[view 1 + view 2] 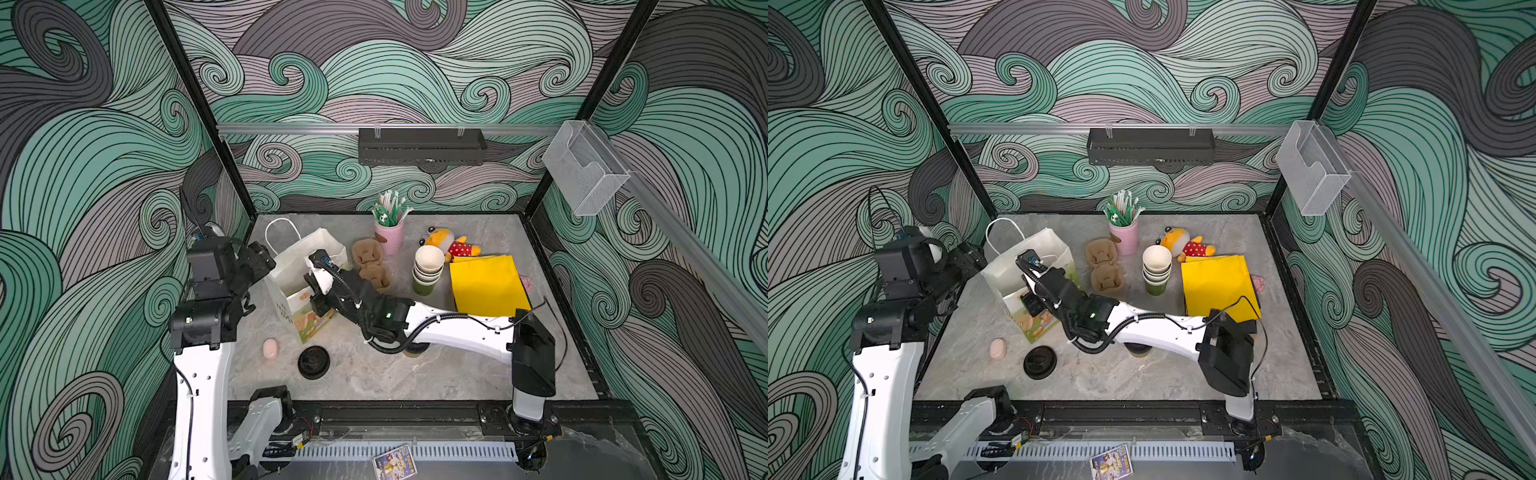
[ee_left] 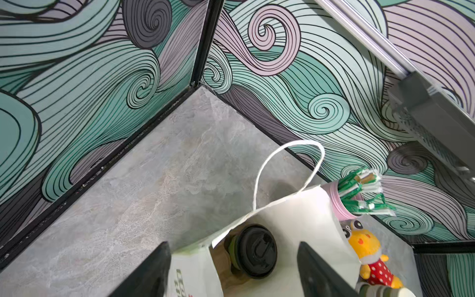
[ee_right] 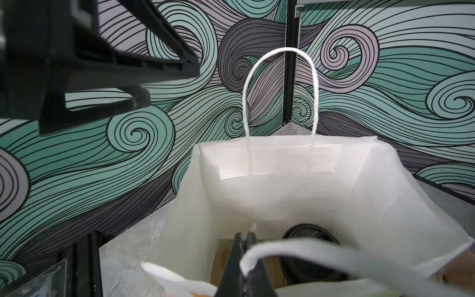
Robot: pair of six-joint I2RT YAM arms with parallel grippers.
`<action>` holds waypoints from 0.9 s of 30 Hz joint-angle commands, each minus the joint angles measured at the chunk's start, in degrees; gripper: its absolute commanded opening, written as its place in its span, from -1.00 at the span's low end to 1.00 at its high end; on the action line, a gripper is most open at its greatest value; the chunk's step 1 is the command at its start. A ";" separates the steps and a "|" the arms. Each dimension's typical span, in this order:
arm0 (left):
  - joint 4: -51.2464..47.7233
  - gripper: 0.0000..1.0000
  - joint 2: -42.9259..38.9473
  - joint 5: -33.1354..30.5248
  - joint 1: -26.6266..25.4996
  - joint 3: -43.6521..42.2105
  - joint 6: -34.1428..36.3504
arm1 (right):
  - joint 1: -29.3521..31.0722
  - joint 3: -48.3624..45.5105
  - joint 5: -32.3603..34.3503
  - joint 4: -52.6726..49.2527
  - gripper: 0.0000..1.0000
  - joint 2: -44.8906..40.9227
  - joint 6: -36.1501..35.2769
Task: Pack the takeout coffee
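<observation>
The right gripper [image 3: 245, 235] is pressed together on the near handle [image 3: 321, 250] of the bag [image 3: 282, 200]. The left gripper [image 2: 232, 244] hangs spread above the bag; the green cup [image 2: 253, 250] sits inside.

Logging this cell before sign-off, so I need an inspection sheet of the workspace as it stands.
Surface: grey table, no spills seen.
Job's things: green cup, lidded, inside the bag; brown cup on the table, mostly hidden under the right arm.
Clutter: lid, pink oval, carrier, straw cup, cup stack, plush, yellow folder.
Grippers: left pincer open, by the bag's rim; right pincer shut, apparently on the bag's near handle.
Cables: right arm's cable loops low beside the brown cup.
Surroundings: patterned walls; shelf at the back, clear holder on the right.
</observation>
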 commanded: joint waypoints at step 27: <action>-13.75 0.70 -1.76 30.47 -2.52 0.44 -0.89 | -12.17 -12.19 -17.03 -28.01 0.07 -23.81 5.63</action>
